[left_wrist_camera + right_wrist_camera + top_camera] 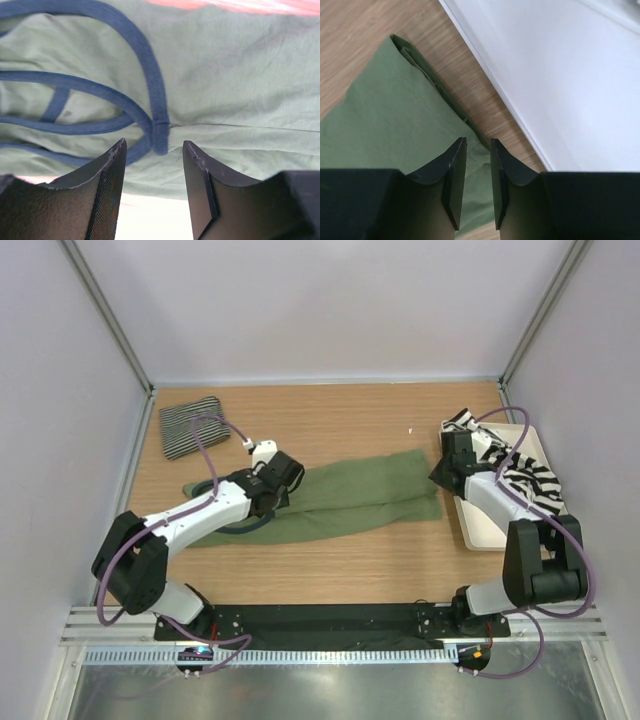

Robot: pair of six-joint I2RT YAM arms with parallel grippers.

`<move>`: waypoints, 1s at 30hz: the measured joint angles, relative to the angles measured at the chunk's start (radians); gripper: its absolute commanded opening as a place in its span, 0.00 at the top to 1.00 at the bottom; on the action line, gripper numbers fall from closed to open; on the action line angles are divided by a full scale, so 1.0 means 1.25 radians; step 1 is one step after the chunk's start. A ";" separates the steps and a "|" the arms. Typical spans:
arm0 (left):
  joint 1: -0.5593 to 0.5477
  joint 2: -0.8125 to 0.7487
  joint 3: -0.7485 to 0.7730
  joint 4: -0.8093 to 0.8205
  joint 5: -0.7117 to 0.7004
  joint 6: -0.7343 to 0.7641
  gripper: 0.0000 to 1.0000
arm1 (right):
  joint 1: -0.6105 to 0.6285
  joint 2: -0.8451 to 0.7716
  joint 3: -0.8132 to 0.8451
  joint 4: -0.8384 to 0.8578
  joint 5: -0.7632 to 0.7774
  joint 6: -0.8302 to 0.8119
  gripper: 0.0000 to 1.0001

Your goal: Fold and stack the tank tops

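While the plain olive green cloth tank top [360,502] lies long on the bench beside the cream rectangular tray [478,528], left jaws apart over its strap end away from the tray and right jaws barely apart over the tray-side hem, it looks half-folded; next move is probably to clamp both ends and fold crosswise.

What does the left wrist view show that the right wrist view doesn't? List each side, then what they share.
Only the left wrist view: the navy straps and trim of the olive green tank top, with the left gripper part open over the spot where the straps meet.
Only the right wrist view: the top's plain hem corner, the bare wooden table, the white tray alongside, and the right gripper, its jaws only narrowly apart.
Both: the same olive green cloth lying beneath a gripper.
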 measured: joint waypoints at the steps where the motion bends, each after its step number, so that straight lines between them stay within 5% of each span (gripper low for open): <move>1: 0.004 0.008 0.000 0.005 0.011 -0.001 0.52 | 0.000 0.016 0.001 0.003 -0.007 -0.001 0.69; 6: 0.044 0.056 0.000 0.040 0.070 -0.013 0.60 | 0.000 0.085 0.002 0.005 -0.039 -0.002 0.76; 12: 0.061 0.086 -0.012 0.071 0.092 -0.016 0.77 | 0.000 0.094 0.002 -0.003 -0.031 -0.005 0.96; 15: 0.062 0.084 -0.047 0.080 0.092 -0.023 0.77 | 0.000 0.092 0.001 -0.016 -0.014 -0.004 0.93; 23: 0.066 -0.059 -0.114 0.041 0.061 -0.045 0.54 | 0.003 0.014 -0.009 -0.042 0.025 -0.007 0.72; 24: 0.070 -0.092 -0.116 0.033 0.051 -0.052 0.42 | 0.006 0.007 -0.005 -0.042 0.028 -0.009 0.71; 27: 0.090 -0.178 -0.137 0.027 0.035 -0.068 0.26 | 0.017 0.006 0.006 -0.042 0.029 -0.015 0.69; 30: 0.127 -0.262 -0.191 0.024 0.034 -0.093 0.26 | 0.040 0.007 0.022 -0.043 0.020 -0.023 0.66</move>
